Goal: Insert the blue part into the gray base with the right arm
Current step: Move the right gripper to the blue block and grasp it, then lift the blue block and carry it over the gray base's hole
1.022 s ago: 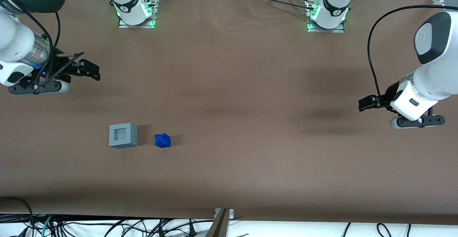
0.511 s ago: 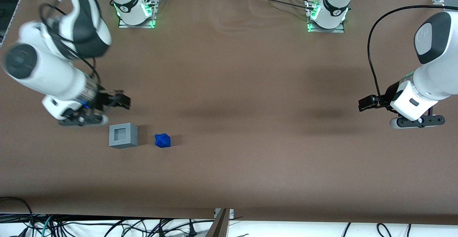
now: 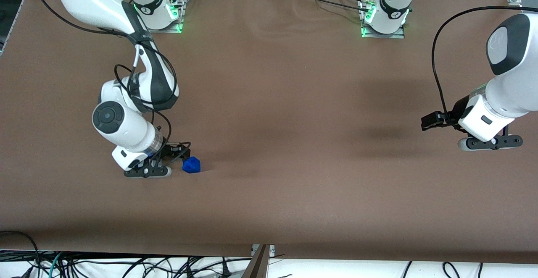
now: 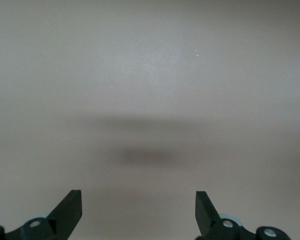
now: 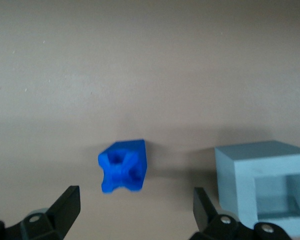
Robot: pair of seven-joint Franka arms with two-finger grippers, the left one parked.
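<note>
Blue part (image 3: 191,164) lies free on the brown table (image 3: 294,101), just beside your gripper (image 3: 178,151), toward the parked arm's end from it. In your wrist view the blue part (image 5: 123,166) sits ahead of the gripper (image 5: 134,210), in line with the gap between the two black fingers (image 5: 67,205), which stand wide apart with nothing between them. No finger touches the part.

Gray base (image 5: 262,187) stands just beside the blue part, a strip of bare table between them, its square recess facing up. It sits ahead of one finger rather than the gap. From the front you cannot see the base; the right arm (image 3: 126,122) covers that spot.

Nearer the front camera than the gripper, bare brown table runs to its near edge. Toward the parked arm's end, bare table stretches a long way from the blue part. Farther from the camera, your arm's own links and looped cables rise over the table up to its mount.

Half a second ago your gripper hung farther from the camera, and the base showed whole in the front view. Since then the arm has swung in over the base and hidden it. The blue part has not shifted.
</note>
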